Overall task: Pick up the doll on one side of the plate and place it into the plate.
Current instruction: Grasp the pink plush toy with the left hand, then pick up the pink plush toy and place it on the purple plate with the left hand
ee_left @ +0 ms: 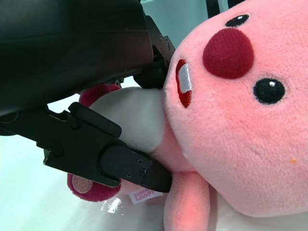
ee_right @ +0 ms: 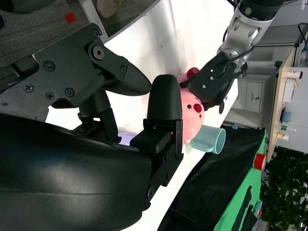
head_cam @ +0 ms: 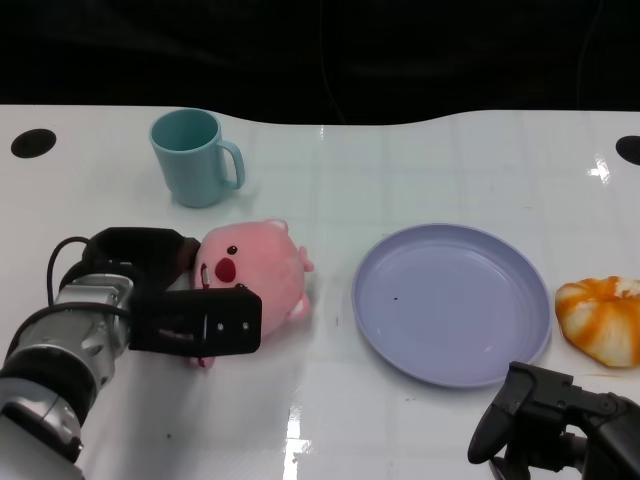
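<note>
A pink plush doll (head_cam: 255, 270) lies on the white table just left of the lilac plate (head_cam: 450, 300). My left hand (head_cam: 190, 315) wraps around its lower body: one part lies behind the doll, another crosses its front. In the left wrist view black fingers (ee_left: 120, 163) press on the doll (ee_left: 240, 120) at its white belly and next to its mouth, under the hand's shell (ee_left: 72, 57). My right hand (head_cam: 550, 415) hovers near the table's front edge, below the plate, fingers closed and holding nothing. The right wrist view shows that hand (ee_right: 96, 144) and, far off, the doll (ee_right: 190, 115).
A teal mug (head_cam: 195, 155) stands behind the doll, towards the back left. An orange and white round soft thing (head_cam: 600, 318) lies just right of the plate. The table's far edge meets a black backdrop.
</note>
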Controlling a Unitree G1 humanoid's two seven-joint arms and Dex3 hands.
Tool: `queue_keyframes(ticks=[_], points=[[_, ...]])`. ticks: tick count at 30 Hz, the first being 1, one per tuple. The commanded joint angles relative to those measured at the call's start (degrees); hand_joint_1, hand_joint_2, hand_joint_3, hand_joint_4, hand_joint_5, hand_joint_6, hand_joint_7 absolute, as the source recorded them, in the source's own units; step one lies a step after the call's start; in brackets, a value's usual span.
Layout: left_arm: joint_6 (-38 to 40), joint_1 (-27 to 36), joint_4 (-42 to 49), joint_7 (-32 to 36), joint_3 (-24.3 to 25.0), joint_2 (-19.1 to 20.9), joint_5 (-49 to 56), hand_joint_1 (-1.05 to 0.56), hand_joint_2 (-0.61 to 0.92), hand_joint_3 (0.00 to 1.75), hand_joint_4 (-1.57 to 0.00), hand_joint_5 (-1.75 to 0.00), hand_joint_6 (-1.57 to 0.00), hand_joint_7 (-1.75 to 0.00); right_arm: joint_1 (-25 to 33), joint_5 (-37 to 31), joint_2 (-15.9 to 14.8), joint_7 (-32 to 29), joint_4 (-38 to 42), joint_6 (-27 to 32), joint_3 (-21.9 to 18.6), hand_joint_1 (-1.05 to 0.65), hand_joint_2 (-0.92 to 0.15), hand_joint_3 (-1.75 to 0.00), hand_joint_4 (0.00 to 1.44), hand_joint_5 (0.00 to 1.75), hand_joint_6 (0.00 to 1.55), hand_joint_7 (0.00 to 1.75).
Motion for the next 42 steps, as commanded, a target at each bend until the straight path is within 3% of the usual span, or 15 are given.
queue_keyframes(ticks=[1, 3, 5, 7, 8, 10, 13, 14, 17, 19, 26, 32, 36, 42], points=[[-1.52, 4.92, 1.79, 0.47, -1.06, -1.08, -0.13, -0.24, 0.92, 0.33, -0.67, -1.53, -1.05, -0.18, -0.04, -0.48, -0.40, -0.29, -0.17, 0.29, 0.11, -0.23, -0.55, -1.10, 0.64, 1.75, 0.57, 1.45], [-2.43, 5.68, 1.41, 2.51, -0.66, -0.62, -0.76, -0.27, 0.92, 0.27, -0.67, -1.41, -1.05, -0.15, -0.11, -0.30, -0.28, -0.30, -0.22, 0.44, 0.11, -0.22, -0.55, -1.10, 0.63, 1.75, 0.56, 1.45], [-3.64, 6.46, 0.99, 4.85, -0.23, -0.19, -1.39, -0.27, 0.92, 0.23, -0.70, -1.45, -1.08, -0.15, -0.04, -0.19, -0.15, -0.32, -0.09, 0.31, 0.12, -0.22, -0.55, -1.10, 0.63, 1.75, 0.56, 1.45], [-6.05, 7.46, 0.25, 7.95, 0.59, 0.57, -2.18, -0.25, 0.92, 0.25, -0.74, -1.68, -0.80, -1.17, 0.16, -0.19, -0.01, -0.38, 0.11, 0.15, 0.26, -0.21, -0.55, -1.10, 0.63, 1.75, 0.56, 1.45], [-7.24, 7.86, -0.24, 9.29, 1.23, 0.97, -2.80, -0.24, 0.92, 0.27, -0.78, -1.72, -0.69, -1.50, 0.23, -0.19, 0.03, -0.38, 0.16, -0.02, 0.33, -0.21, -0.56, -1.10, 0.62, 1.75, 0.55, 1.45], [-8.93, 8.14, -1.34, 9.87, 2.52, 1.77, -4.33, -0.22, 0.92, 0.31, -0.83, -1.74, -0.65, -1.68, 0.25, -0.33, 0.10, -0.48, 0.13, -0.34, 0.48, -0.20, -0.56, -1.09, 0.63, 1.75, 0.55, 1.44], [-10.18, 8.26, -2.72, 9.96, 3.90, 2.61, -5.68, -0.21, 0.88, 0.39, -0.85, -1.75, -0.65, -1.74, 0.09, -0.74, 0.09, -0.76, 0.24, -0.39, 0.80, -0.19, -0.56, -1.09, 0.64, 1.75, 0.56, 1.44], [-10.58, 8.33, -3.16, 10.12, 4.28, 2.84, -6.04, -0.19, 0.78, 0.57, -0.85, -1.75, -0.64, -1.74, 0.05, -0.75, 0.10, -0.79, 0.32, -0.29, 0.84, -0.20, -0.56, -1.09, 0.64, 1.75, 0.56, 1.44], [-12.21, 8.47, -4.82, 10.21, 5.80, 3.82, -7.22, -0.15, 0.62, 0.90, -0.88, -1.75, -0.69, -1.75, -0.16, -0.22, 0.39, -0.96, 0.34, 0.71, 0.87, -0.22, -0.56, -1.10, 0.63, 1.75, 0.56, 1.44], [-12.80, 8.64, -5.96, 9.59, 6.92, 4.22, -8.19, -0.15, 0.60, 0.98, -0.89, -1.75, -0.71, -1.75, -0.38, -0.23, 0.48, -1.03, 0.66, 0.68, 0.90, -0.22, -0.56, -1.10, 0.62, 1.75, 0.56, 1.44], [-11.88, 9.83, -13.16, 4.60, 11.54, 5.08, -12.56, -0.14, 0.54, 1.11, -0.92, -1.75, -0.74, -1.75, -1.39, -0.75, 0.88, -0.96, 3.59, -1.73, 1.11, -0.20, -0.55, -1.10, 0.64, 1.74, 0.56, 1.45], [-7.95, 13.08, -24.19, -0.83, 14.58, 6.14, -14.69, -0.14, 0.50, 1.13, -0.92, -1.75, -0.72, -1.75, -1.23, -0.73, 1.21, -0.98, 3.70, -2.11, 1.34, -0.19, -0.55, -1.11, 0.64, 1.74, 0.57, 1.44], [-7.25, 15.30, -30.95, -2.66, 15.43, 6.95, -14.46, -0.12, 0.43, 1.24, -0.93, -1.75, -0.75, -1.75, -0.89, -1.37, 0.93, -0.88, 3.33, -2.22, 1.49, -0.19, -0.54, -1.11, 0.64, 1.75, 0.57, 1.43], [-2.98, 16.32, -38.99, -5.73, 16.27, 4.58, -15.28, -0.13, 0.41, 1.32, -0.96, -1.75, -0.77, -1.75, -0.60, -0.98, 0.62, -0.51, 2.81, -1.79, 0.73, -0.17, -0.55, -1.10, 0.64, 1.73, 0.57, 1.42]])
